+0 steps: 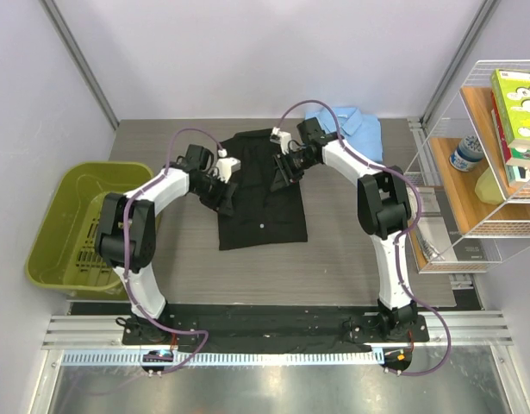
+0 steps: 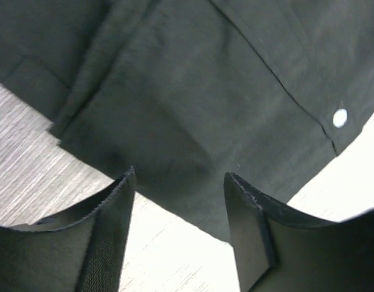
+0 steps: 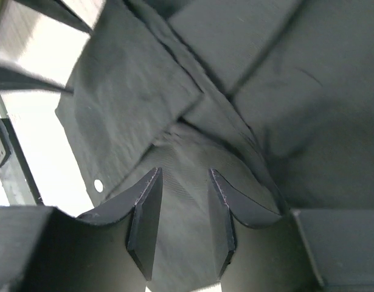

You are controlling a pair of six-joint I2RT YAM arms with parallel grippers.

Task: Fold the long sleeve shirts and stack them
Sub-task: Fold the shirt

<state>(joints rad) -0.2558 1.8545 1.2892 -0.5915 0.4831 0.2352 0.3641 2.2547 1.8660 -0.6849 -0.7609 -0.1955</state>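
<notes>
While left pincer (image 2: 177,177) gapes, right pincer (image 3: 184,174) straddles black shirt (image 1: 266,217) fold

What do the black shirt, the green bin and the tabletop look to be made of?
Black shirt: thin woven cloth, matte, likely cotton; it creases softly and shows stitched seams. Green bin: moulded plastic, slightly glossy, with slotted walls. Tabletop: grey wood-grain surface, probably laminate; streaked grain, smooth sheen.

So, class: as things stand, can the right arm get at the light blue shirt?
Probably yes. The light blue shirt lies uncovered beside that arm's wrist, and the right hand only straddles the black shirt and has not gripped it.
</notes>
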